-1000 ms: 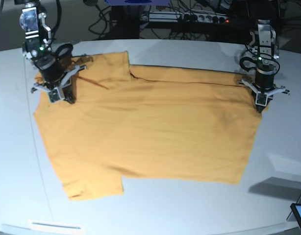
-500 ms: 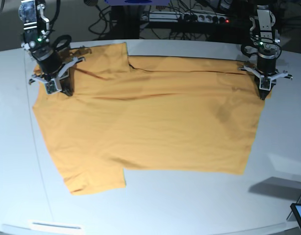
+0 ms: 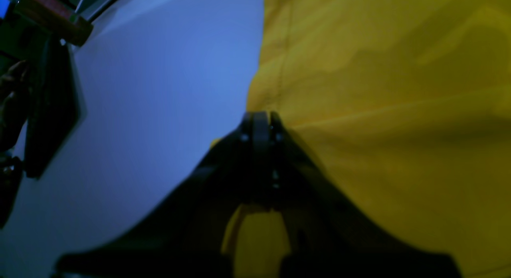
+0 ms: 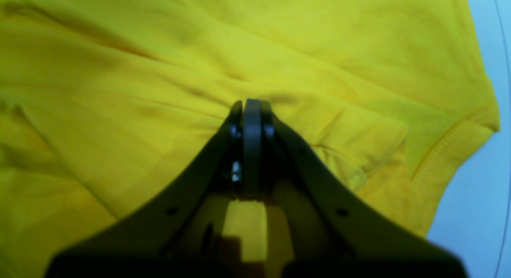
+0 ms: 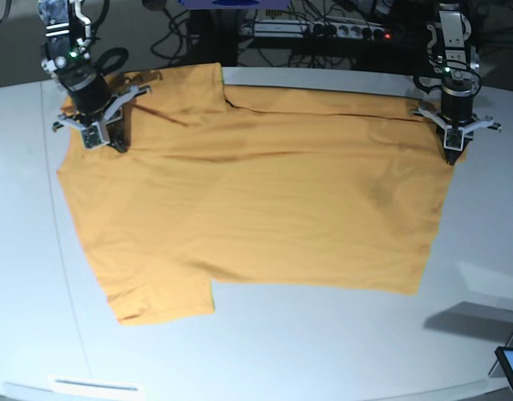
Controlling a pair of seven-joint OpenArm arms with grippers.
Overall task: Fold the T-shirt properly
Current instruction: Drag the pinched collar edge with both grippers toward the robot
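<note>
An orange-yellow T-shirt (image 5: 256, 209) lies spread across the white table (image 5: 323, 351), reaching its far edge. The left gripper (image 5: 451, 157) and right gripper (image 5: 106, 144) each pinch its far corners.

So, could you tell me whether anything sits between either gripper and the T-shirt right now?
Nothing visible does. The left gripper is shut on the T-shirt at its edge, and the right gripper is shut on the cloth near the sleeve.
</note>
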